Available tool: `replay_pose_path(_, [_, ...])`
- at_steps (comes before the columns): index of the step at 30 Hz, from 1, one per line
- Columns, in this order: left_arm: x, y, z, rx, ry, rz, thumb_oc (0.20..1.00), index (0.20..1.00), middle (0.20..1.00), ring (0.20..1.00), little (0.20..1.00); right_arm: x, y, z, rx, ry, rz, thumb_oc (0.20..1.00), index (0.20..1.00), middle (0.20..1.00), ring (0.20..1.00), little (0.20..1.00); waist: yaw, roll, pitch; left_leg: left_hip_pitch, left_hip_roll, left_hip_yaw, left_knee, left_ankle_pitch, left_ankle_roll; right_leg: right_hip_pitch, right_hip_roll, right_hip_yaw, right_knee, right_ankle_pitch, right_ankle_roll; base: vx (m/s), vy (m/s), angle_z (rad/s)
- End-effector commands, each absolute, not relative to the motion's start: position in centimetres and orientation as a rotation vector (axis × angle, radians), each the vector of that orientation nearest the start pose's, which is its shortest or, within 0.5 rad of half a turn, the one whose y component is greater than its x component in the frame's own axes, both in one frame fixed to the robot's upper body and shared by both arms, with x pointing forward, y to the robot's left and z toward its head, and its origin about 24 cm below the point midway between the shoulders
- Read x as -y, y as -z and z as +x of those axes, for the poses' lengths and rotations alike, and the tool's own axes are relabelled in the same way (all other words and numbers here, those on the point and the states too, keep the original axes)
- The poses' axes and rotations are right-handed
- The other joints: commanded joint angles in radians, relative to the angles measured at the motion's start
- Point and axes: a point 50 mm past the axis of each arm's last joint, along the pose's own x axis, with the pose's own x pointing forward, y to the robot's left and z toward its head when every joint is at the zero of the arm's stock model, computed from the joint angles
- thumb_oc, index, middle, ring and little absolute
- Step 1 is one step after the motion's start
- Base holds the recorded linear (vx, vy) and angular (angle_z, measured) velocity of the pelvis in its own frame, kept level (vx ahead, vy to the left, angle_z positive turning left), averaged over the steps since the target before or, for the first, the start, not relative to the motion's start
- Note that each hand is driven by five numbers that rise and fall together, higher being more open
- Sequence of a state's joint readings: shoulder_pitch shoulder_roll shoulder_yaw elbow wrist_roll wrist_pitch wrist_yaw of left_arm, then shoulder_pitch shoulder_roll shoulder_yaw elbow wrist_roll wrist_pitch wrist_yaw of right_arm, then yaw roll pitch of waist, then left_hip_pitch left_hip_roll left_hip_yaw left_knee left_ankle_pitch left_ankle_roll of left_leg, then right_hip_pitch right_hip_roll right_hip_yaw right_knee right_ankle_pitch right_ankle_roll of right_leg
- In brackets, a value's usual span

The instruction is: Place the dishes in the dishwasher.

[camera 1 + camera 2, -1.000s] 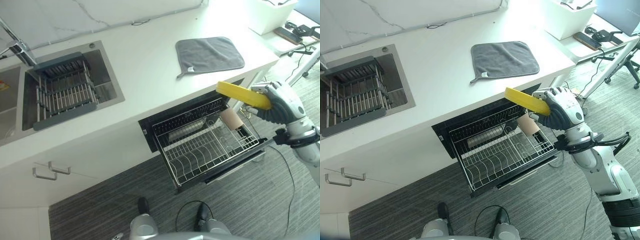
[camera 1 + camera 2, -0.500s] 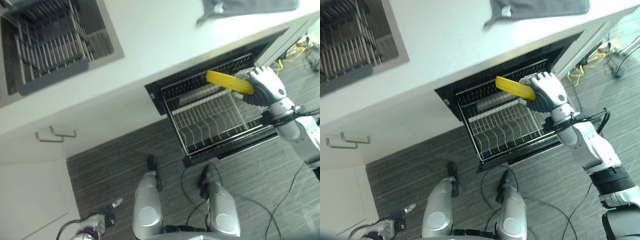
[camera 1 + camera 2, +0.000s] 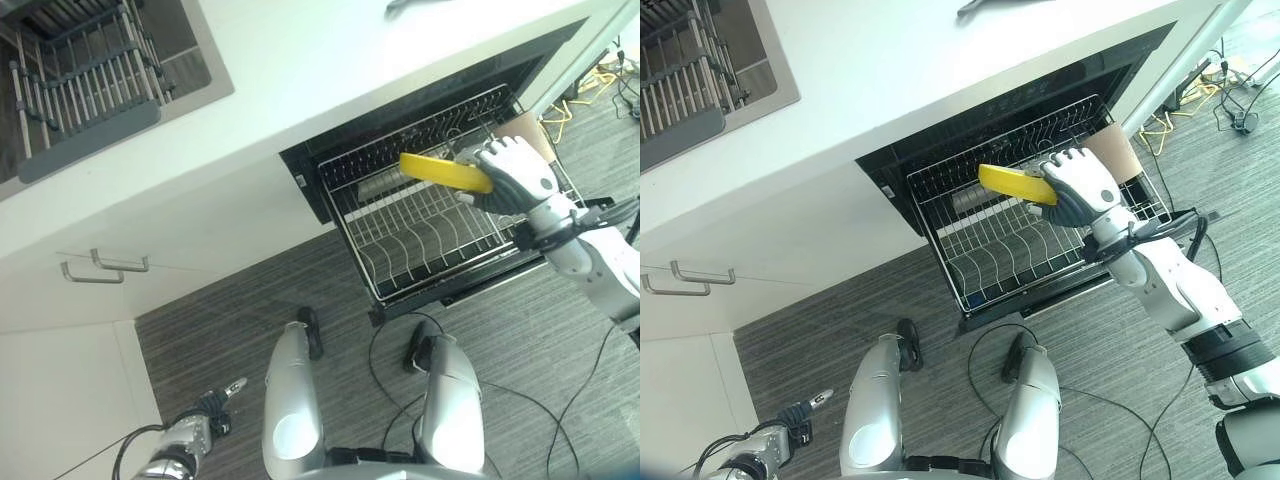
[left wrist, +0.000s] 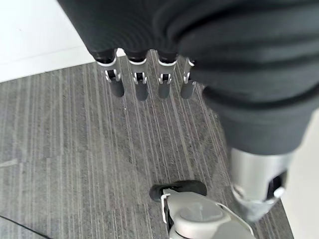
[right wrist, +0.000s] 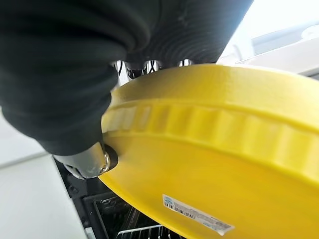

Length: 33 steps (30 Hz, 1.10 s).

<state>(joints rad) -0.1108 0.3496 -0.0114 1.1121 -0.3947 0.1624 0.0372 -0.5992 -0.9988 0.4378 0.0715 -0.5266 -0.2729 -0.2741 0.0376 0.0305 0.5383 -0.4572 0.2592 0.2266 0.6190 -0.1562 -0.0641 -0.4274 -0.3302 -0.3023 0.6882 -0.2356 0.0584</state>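
Right hand [image 3: 512, 178] clamped on yellow plate [image 3: 444, 171] above pulled-out dishwasher rack [image 3: 420, 235]; label on plate underside in right wrist view; left hand [image 4: 149, 79] fingers straight, over floor [image 4: 75, 149].

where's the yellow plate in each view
Left eye view: plate right of centre, over the pulled-out rack, held by the right hand.
Right eye view: plate just above centre, over the same rack.
Left wrist view: floor and the left hand.
Right wrist view: plate close up.
Shared landmark: the rack.
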Motion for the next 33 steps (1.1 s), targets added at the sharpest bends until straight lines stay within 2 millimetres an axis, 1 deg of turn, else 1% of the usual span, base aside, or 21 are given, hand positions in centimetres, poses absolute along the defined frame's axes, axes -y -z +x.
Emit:
replay_pose_path(1, [-29.0, 13.6, 11.7, -1.177, -0.409, 0.016, 1.0, 1.0, 1.0, 1.0, 1.0, 19.3, -24.2, 31.5, 0.927, -0.026, -1.474, 0.2, 0.2, 0.2, 0.2, 0.2, 0.02, -0.005, -0.052, 0.053, 0.011, -0.085, -0.024, -0.054, -0.035, 0.037, 0.002, 0.038, 0.049, -0.097, 0.012, 0.01, -0.003, 0.04])
replay_pose_path(5, [-29.1, 13.4, 12.2, -1.158, -0.402, 0.043, 1.0, 1.0, 1.0, 1.0, 1.0, 19.8, -22.7, 32.8, 0.878, 0.004, -1.509, 0.2, 0.2, 0.2, 0.2, 0.2, 0.036, 0.001, -0.054, 0.053, 0.007, -0.09, -0.015, -0.06, -0.033, 0.029, -0.016, 0.033, 0.068, -0.096, 0.016, 0.01, -0.002, 0.03])
replay_pose_path(8, [-29.1, 13.2, 12.6, -1.145, -0.396, 0.068, 1.0, 1.0, 1.0, 1.0, 1.0, 19.9, -22.2, 33.6, 0.875, 0.034, -1.558, 0.2, 0.2, 0.2, 0.2, 0.2, 0.046, 0.005, -0.053, 0.047, 0.001, -0.094, -0.009, -0.06, -0.031, 0.019, -0.028, 0.031, 0.081, -0.092, 0.021, 0.0, -0.002, 0.08])
replay_pose_path(9, [-29.2, 13.1, 12.8, -1.138, -0.391, 0.084, 1.0, 1.0, 1.0, 1.0, 1.0, 19.9, -22.0, 34.0, 0.87, 0.051, -1.591, 0.2, 0.2, 0.2, 0.2, 0.2, 0.053, 0.009, -0.053, 0.043, -0.002, -0.097, -0.009, -0.058, -0.031, 0.013, -0.034, 0.03, 0.086, -0.09, 0.025, -0.01, -0.004, 0.15])
replay_pose_path(13, [-29.4, 12.7, 13.4, -1.098, -0.424, 0.117, 1.0, 1.0, 1.0, 1.0, 1.0, 20.3, -21.5, 35.5, 0.792, 0.097, -1.635, 0.2, 0.2, 0.2, 0.2, 0.2, 0.075, 0.019, -0.052, 0.035, -0.008, -0.102, -0.012, -0.054, -0.032, 0.002, -0.052, 0.022, 0.092, -0.085, 0.031, -0.01, 0.002, 0.07])
replay_pose_path(16, [-29.4, 12.2, 14.3, -1.062, -0.428, 0.122, 1.0, 1.0, 1.0, 1.0, 1.0, 20.8, -21.4, 36.3, 0.733, 0.116, -1.655, 0.2, 0.2, 0.2, 0.2, 0.2, 0.089, 0.026, -0.046, 0.029, -0.015, -0.105, -0.02, -0.047, -0.033, -0.008, -0.062, 0.017, 0.095, -0.08, 0.034, -0.02, 0.006, 0.08])
replay_pose_path(20, [-29.1, 12.1, 14.7, -1.045, -0.407, 0.12, 1.0, 1.0, 1.0, 1.0, 1.0, 21.3, -21.2, 36.8, 0.692, 0.125, -1.684, 0.2, 0.2, 0.2, 0.2, 0.2, 0.098, 0.033, -0.04, 0.021, -0.019, -0.108, -0.026, -0.042, -0.033, -0.02, -0.069, 0.014, 0.097, -0.076, 0.036, -0.03, 0.002, 0.05])
replay_pose_path(23, [-28.9, 11.9, 15.1, -1.032, -0.389, 0.124, 1.0, 1.0, 1.0, 1.0, 1.0, 21.5, -21.7, 37.4, 0.661, 0.143, -1.718, 0.2, 0.2, 0.2, 0.2, 0.2, 0.109, 0.039, -0.032, 0.013, -0.025, -0.112, -0.034, -0.035, -0.033, -0.034, -0.074, 0.013, 0.097, -0.072, 0.038, -0.05, -0.002, 0.01])
replay_pose_path(29, [-28.6, 11.6, 16.0, -1.005, -0.366, 0.121, 1.0, 1.0, 1.0, 1.0, 1.0, 20.8, -22.9, 38.3, 0.649, 0.136, -1.792, 0.2, 0.2, 0.2, 0.2, 0.2, 0.128, 0.046, -0.02, -0.001, -0.03, -0.115, -0.059, -0.017, -0.036, -0.052, -0.077, 0.006, 0.09, -0.066, 0.041, -0.05, 0.002, 0.04])
replay_pose_path(33, [-28.5, 11.3, 16.6, -0.984, -0.364, 0.116, 1.0, 1.0, 1.0, 1.0, 1.0, 21.1, -23.2, 38.9, 0.609, 0.133, -1.845, 0.2, 0.2, 0.2, 0.2, 0.2, 0.142, 0.048, -0.019, -0.015, -0.036, -0.12, -0.064, -0.014, -0.033, -0.068, -0.08, 0.003, 0.094, -0.068, 0.041, -0.04, -0.001, 0.02])
